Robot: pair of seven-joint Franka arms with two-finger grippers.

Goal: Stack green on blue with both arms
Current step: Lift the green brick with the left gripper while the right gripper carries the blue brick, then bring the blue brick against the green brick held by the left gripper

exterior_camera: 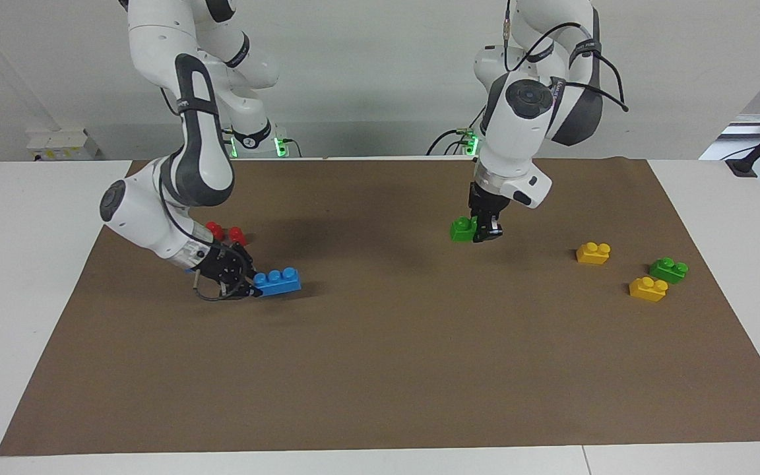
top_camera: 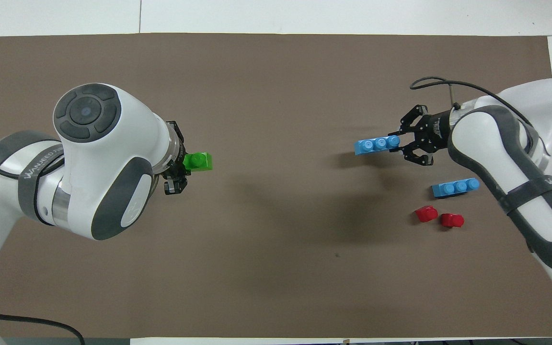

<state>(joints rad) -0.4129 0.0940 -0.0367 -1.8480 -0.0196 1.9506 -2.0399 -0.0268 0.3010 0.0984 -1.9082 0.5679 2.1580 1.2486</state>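
Tool (exterior_camera: pixel 485 231) path clear; 2 yellows (exterior_camera: pixel 593 253) aside.

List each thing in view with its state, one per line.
left gripper: shut on green brick, raised over the mat
green brick: held, in the air
right gripper: shut on blue brick
blue brick: held by one end, studs up
second blue brick: lying free on the mat
second green brick: lying free, studs up
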